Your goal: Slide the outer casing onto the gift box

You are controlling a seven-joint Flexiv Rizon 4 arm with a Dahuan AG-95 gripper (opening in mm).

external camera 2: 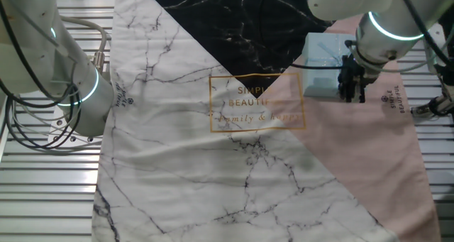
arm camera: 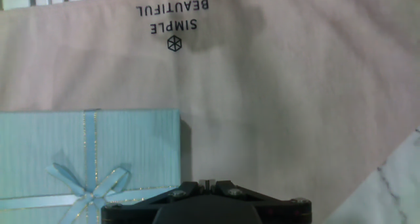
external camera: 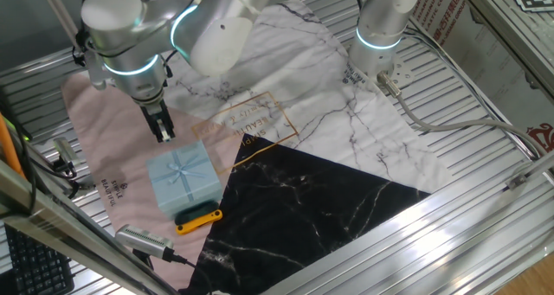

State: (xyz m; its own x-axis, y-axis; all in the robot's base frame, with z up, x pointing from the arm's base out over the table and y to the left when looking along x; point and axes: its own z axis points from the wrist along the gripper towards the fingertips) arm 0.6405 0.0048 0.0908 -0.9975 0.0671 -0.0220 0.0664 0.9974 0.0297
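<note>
The outer casing (external camera: 183, 176) is a pale blue squarish box with a ribbon bow on top. It lies flat on the pink part of the cloth and also shows in the other fixed view (external camera 2: 320, 56) and the hand view (arm camera: 85, 155). My gripper (external camera: 163, 132) stands just beyond its far edge, fingers together and empty; it also shows in the other fixed view (external camera 2: 352, 93). In the hand view the gripper (arm camera: 207, 182) is to the right of the casing, over bare pink cloth. The gift box's dark interior and red-orange item do not show anywhere.
A yellow-and-black bar (external camera: 199, 217) lies just in front of the casing. A marble-patterned cloth (external camera: 346, 131) covers the table. A second arm's base (external camera: 379, 27) stands at the back. A metal tool (external camera: 143, 240) and cables lie at the front left edge.
</note>
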